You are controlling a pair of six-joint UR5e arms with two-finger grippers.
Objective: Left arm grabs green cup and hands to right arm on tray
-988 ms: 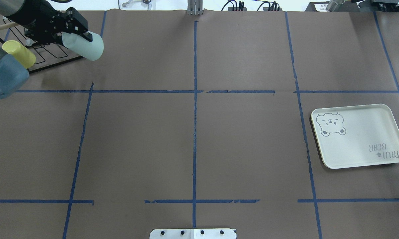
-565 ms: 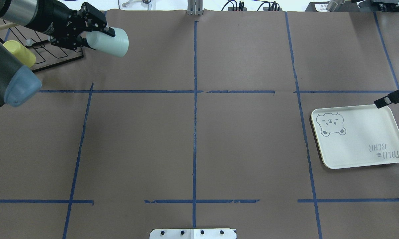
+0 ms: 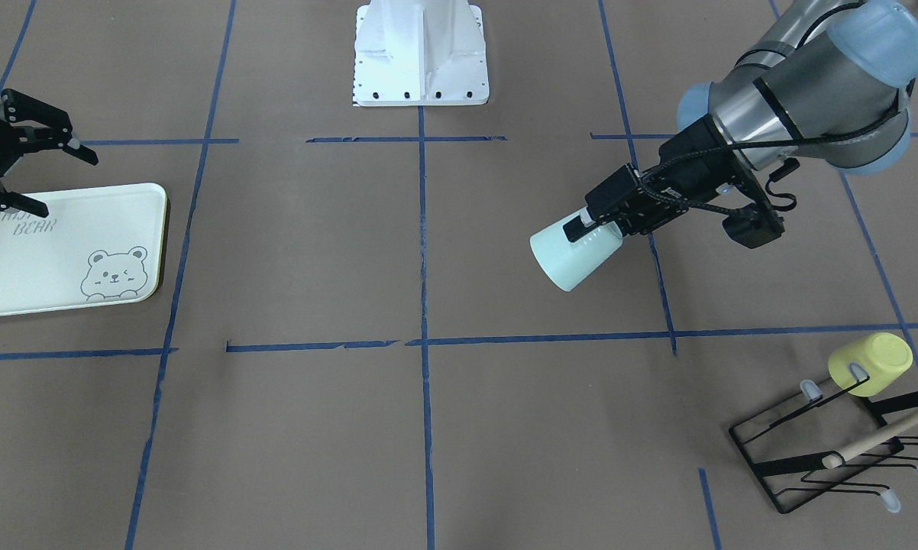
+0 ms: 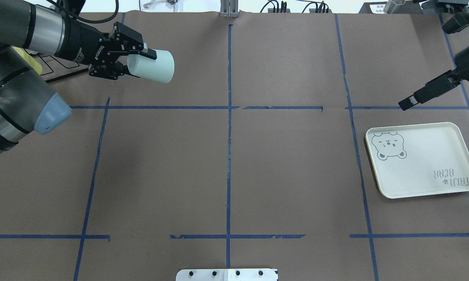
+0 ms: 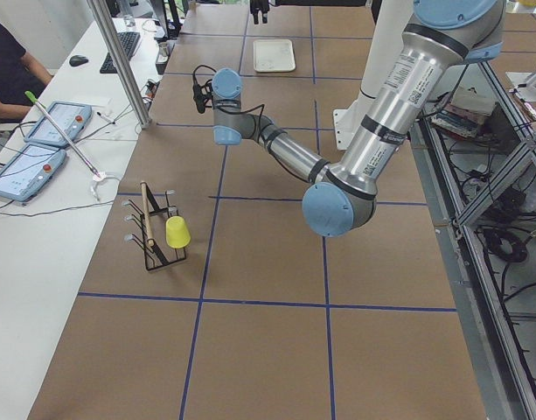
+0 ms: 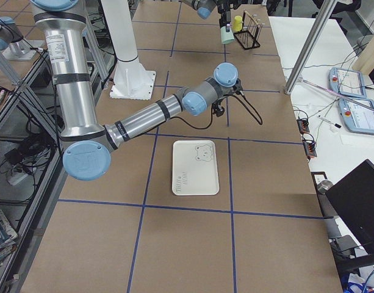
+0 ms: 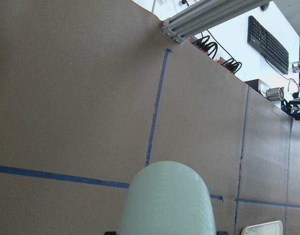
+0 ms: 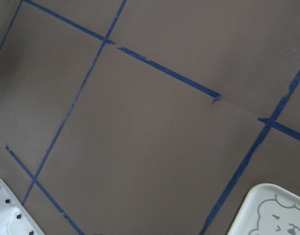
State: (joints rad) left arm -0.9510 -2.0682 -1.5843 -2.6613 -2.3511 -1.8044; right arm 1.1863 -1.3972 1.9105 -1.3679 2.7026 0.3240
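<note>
My left gripper is shut on the green cup and holds it sideways in the air over the far left of the table. The cup's open mouth points toward the table's middle. In the front-facing view the cup hangs from that gripper. It fills the bottom of the left wrist view. The tray lies on the right with nothing on it. My right gripper is open and holds nothing, above the tray's edge. In the overhead view it shows edge-on just beyond the tray.
A yellow-green cup hangs on a black wire rack with a wooden rod at the far left corner. A white stand is at the near middle edge. Blue tape lines cross the brown table cover.
My left arm has carried the green cup away from the rack toward the table's middle. My right arm has come into view and moved farther out beyond the tray.
</note>
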